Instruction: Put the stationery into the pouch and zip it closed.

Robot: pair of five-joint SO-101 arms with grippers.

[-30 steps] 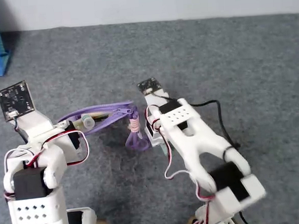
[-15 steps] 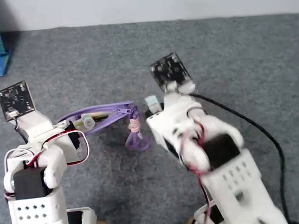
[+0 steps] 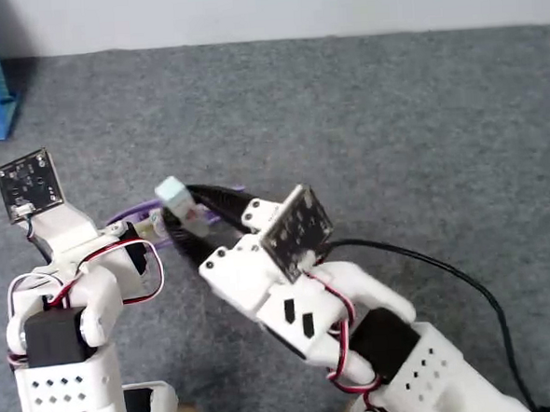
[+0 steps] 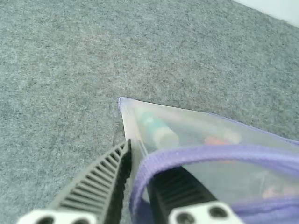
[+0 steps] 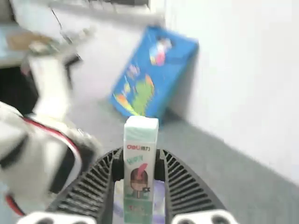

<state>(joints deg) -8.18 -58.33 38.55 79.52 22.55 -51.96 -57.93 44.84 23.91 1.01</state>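
Purple-trimmed pouch [image 4: 201, 135] edge pinched by L hand [image 4: 138, 161] | R hand [image 5: 140, 156] clamped on upright eraser [image 5: 140, 140], near pouch

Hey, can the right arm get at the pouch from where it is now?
Probably yes. The right gripper, shut on the eraser, hangs above the pouch, whose rim the left gripper pinches. Nothing lies between them, though I can't tell how wide the mouth gapes.

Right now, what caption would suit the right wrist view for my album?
Right gripper clamping an eraser upright, a blue box by the wall behind.
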